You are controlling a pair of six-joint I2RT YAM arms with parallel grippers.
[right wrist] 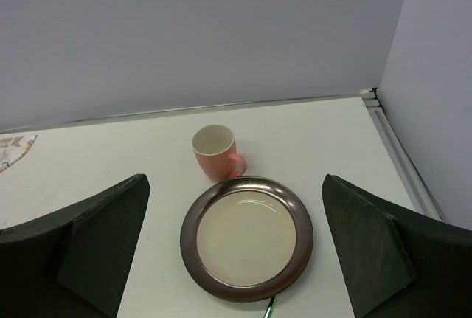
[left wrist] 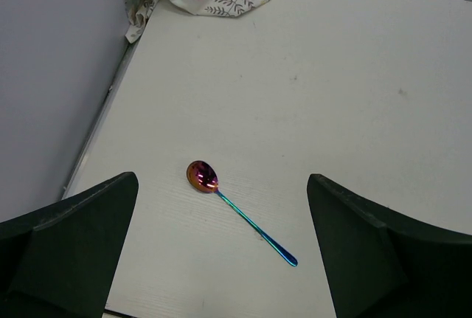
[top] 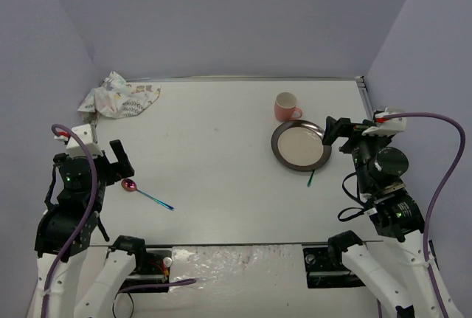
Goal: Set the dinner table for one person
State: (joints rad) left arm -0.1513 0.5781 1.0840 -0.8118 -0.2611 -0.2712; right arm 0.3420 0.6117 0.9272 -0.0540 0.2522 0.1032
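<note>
— Jaws first: how do they stand?

— Both spread wide, nothing between them. The left gripper (left wrist: pixel 223 185) hangs over the spoon (left wrist: pixel 240 211) by the left edge. The right gripper (right wrist: pixel 236 181) looks down on the plate (right wrist: pixel 193 218) near the right edge.

— And the dinner table (top: pixel 221 133)?

— It fills the view, matte white and plain. Nothing is laid as a place setting yet. The placemat (top: pixel 118 98) sits crumpled in the far left corner. The pink mug (right wrist: pixel 214 150) stands just beyond the plate, touching it or nearly. A thin green handle (top: pixel 311 178) pokes out from the plate's near side; I cannot tell what utensil it is.

— So which step?

— The very start, I'd say. Spreading the cloth flat probably comes first, since the plate would go on top of it.

— What would that call for?

— The left arm reaching to the far corner and pinching one edge of loose, floppy fabric, perhaps with the right pinning the other side.

— The room?

— Bare grey-lilac walls (top: pixel 221 15) on three sides, and a metal rail (right wrist: pixel 221 105) along the far edge
</note>
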